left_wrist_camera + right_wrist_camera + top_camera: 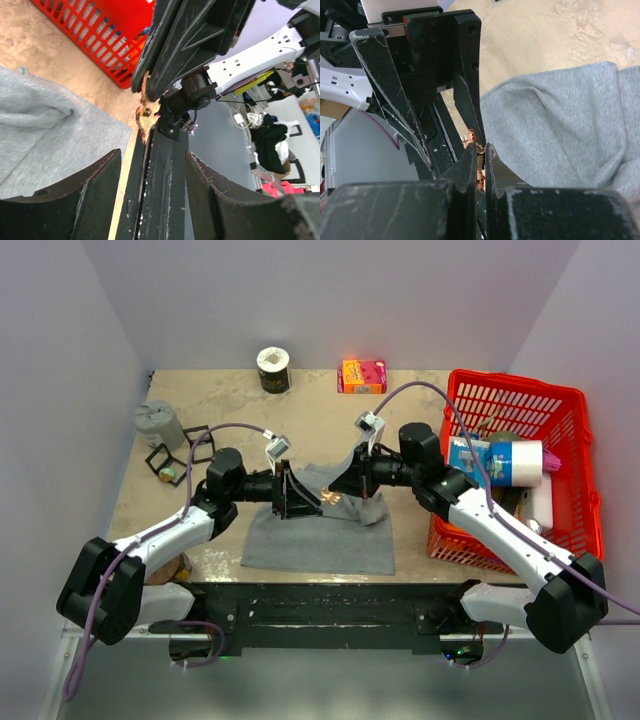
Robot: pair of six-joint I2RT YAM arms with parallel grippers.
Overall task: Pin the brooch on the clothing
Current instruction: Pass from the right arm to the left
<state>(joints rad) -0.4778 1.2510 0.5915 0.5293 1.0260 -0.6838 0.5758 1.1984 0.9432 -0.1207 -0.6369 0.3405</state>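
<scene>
The clothing (320,535) is a grey knit top lying flat near the table's front edge, also seen in the left wrist view (50,125) and the right wrist view (555,125). The brooch (330,497) is a tiny orange-red pin held above it. My right gripper (480,148) is shut on the brooch (472,137), which pokes out past the fingertips. My left gripper (153,156) faces it from the left, open, with nothing between its fingers. The brooch (147,113) hangs just beyond the left gripper's tips, pinched in the right gripper's black fingers (165,65).
A red basket (575,405) holding bottles and other items stands at the right, close behind the right arm. At the back are an orange box (362,376) and a dark roll (273,370). A grey cylinder (158,425) and black frames (178,455) sit at the left.
</scene>
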